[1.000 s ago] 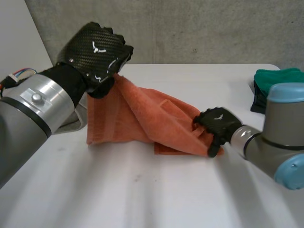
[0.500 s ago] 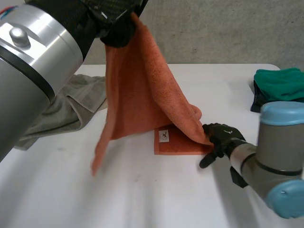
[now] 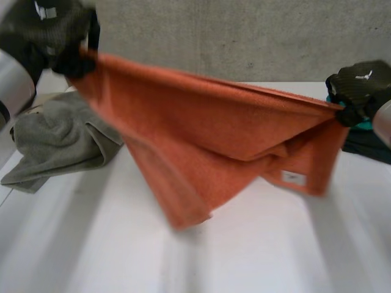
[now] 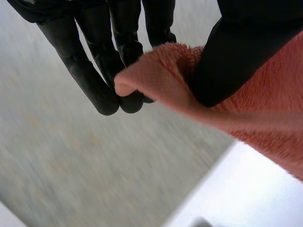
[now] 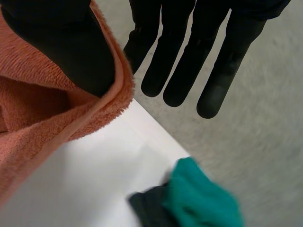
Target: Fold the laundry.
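Fingers (image 4: 102, 61) of the left hand (image 3: 46, 30) pinch one upper corner of the orange towel (image 3: 208, 140) against the thumb. The right hand (image 3: 357, 85) has straight fingers (image 5: 180, 61), its thumb clamping the opposite corner. We record the towel stretched between them over the tabletop (image 3: 256, 256), a grey cloth (image 3: 58, 137) beside its left-hand end and a green cloth (image 5: 199, 198) by its right-hand end.

Right hand (image 3: 357, 85) rose; orange towel (image 3: 214, 134) now stretched to left hand (image 3: 49, 30).
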